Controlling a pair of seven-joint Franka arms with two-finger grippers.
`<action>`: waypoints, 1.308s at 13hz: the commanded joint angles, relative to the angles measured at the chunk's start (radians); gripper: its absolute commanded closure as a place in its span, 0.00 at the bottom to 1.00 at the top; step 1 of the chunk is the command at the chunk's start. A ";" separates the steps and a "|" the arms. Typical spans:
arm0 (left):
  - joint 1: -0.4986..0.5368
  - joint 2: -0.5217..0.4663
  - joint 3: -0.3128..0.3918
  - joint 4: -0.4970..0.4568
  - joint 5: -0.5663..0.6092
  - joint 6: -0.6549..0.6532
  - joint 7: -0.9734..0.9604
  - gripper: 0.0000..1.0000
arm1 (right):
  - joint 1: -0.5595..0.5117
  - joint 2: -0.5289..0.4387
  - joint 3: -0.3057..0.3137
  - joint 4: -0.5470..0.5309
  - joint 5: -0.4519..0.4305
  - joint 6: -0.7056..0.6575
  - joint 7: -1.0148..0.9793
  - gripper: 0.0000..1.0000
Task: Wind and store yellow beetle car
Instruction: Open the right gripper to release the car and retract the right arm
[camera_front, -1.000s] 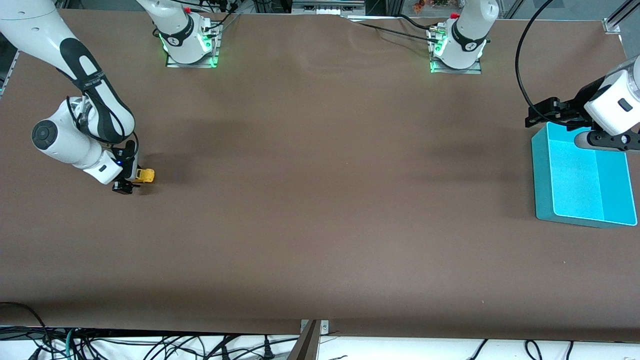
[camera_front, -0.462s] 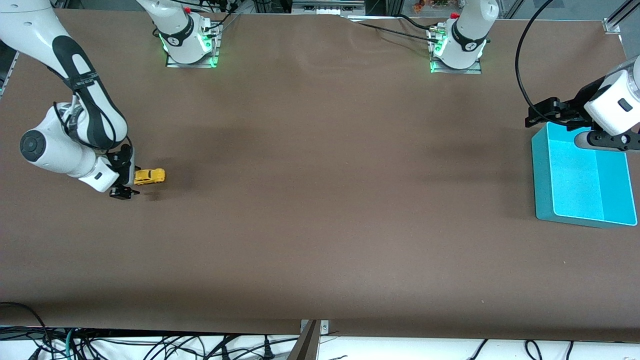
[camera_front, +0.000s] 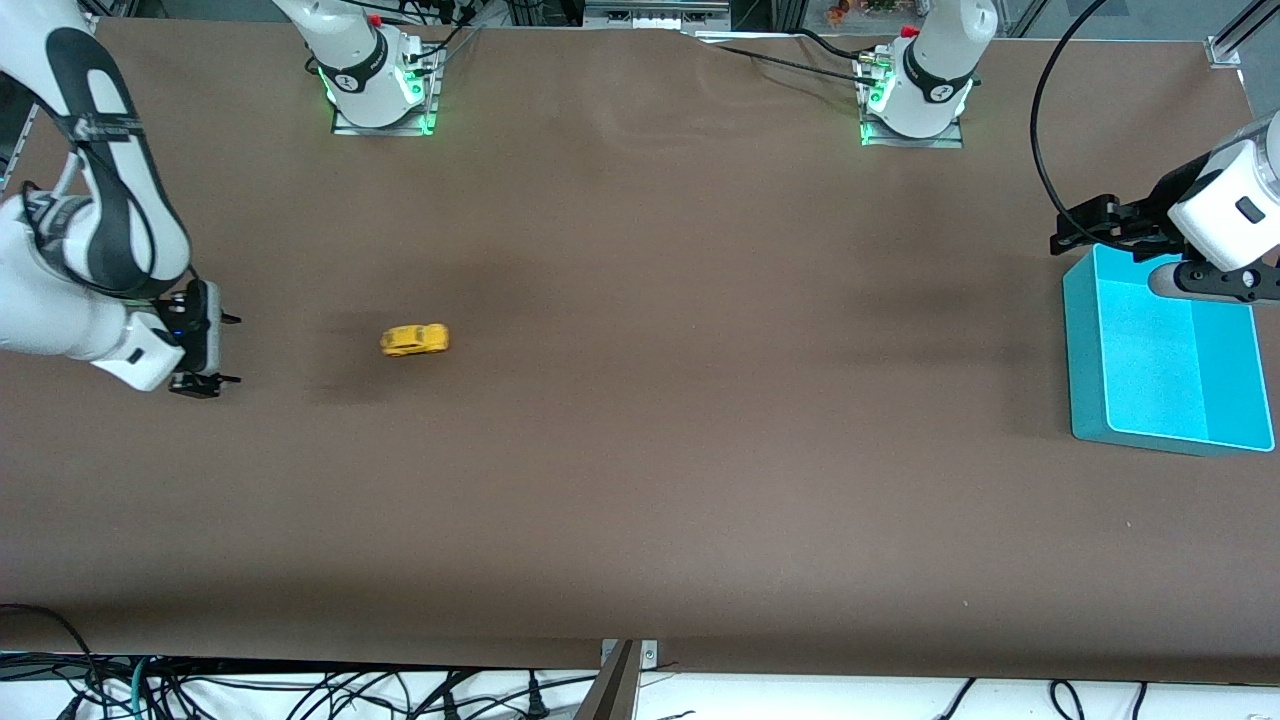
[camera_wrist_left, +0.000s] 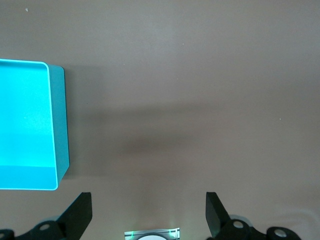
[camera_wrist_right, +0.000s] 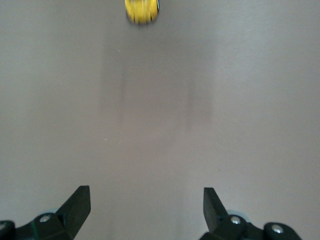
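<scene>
The yellow beetle car (camera_front: 414, 340) stands free on the brown table, apart from both grippers. It shows blurred in the right wrist view (camera_wrist_right: 142, 10). My right gripper (camera_front: 230, 349) is open and empty, low over the table at the right arm's end, with the car well clear of its fingers; it also shows in its own wrist view (camera_wrist_right: 145, 205). My left gripper (camera_front: 1062, 232) is open and empty and waits over the table beside a corner of the turquoise bin (camera_front: 1085, 360). The left wrist view shows this gripper (camera_wrist_left: 148, 212) and the bin (camera_wrist_left: 60, 125).
The turquoise bin is empty and stands at the left arm's end of the table. The two arm bases (camera_front: 378, 90) (camera_front: 912, 100) stand along the table edge farthest from the front camera. Cables hang below the nearest edge.
My right gripper has let go of the car and drawn back toward the right arm's end. The car has rolled across the table toward the left arm's end. The left arm has not moved.
</scene>
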 joint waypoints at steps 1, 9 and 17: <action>0.005 0.008 -0.005 0.024 0.007 -0.005 0.025 0.00 | -0.014 -0.061 0.013 0.084 -0.009 -0.116 0.128 0.00; 0.005 0.018 -0.005 0.024 0.009 -0.005 0.025 0.00 | -0.002 -0.258 0.013 0.123 0.008 -0.143 0.265 0.00; -0.007 0.047 -0.009 0.010 0.022 -0.015 0.349 0.00 | 0.029 -0.379 0.013 0.136 0.008 -0.230 0.620 0.00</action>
